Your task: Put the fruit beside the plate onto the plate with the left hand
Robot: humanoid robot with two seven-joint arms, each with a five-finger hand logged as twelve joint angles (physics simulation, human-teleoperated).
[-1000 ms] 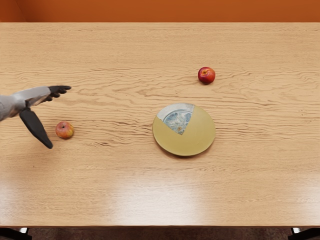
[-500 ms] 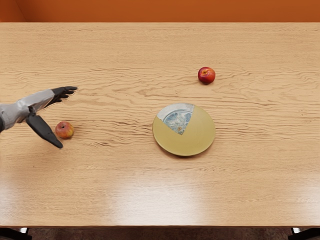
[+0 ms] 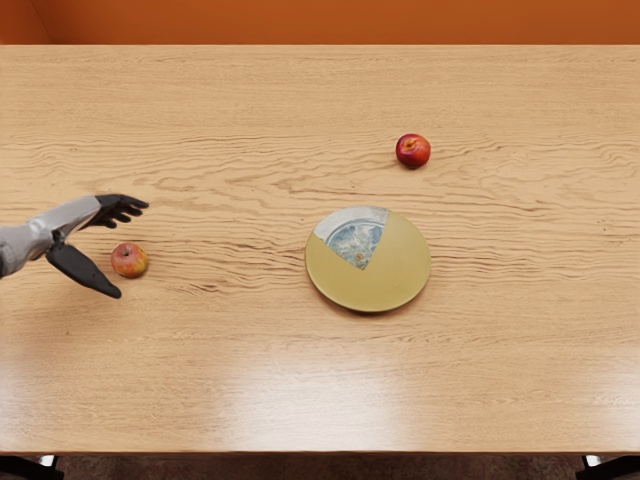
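Note:
A small red-orange apple (image 3: 129,260) lies on the table at the far left, well away from the plate. My left hand (image 3: 112,246) is open just left of it, with its dark fingers (image 3: 122,208) above the apple and its thumb (image 3: 88,271) below-left; nothing is held and no contact shows. The yellow plate (image 3: 385,275), with a patterned wedge on its far left side, sits right of centre. A red apple (image 3: 412,150) lies beyond the plate, a short way off its far edge. The right arm is out of view.
The wooden table (image 3: 300,380) spans the whole view, with its front edge near the bottom. An orange wall runs behind its far edge.
The left hand's fingers have dropped toward the near side and pulled slightly left, narrowing the span around the left apple. Both apples and the plate have not moved.

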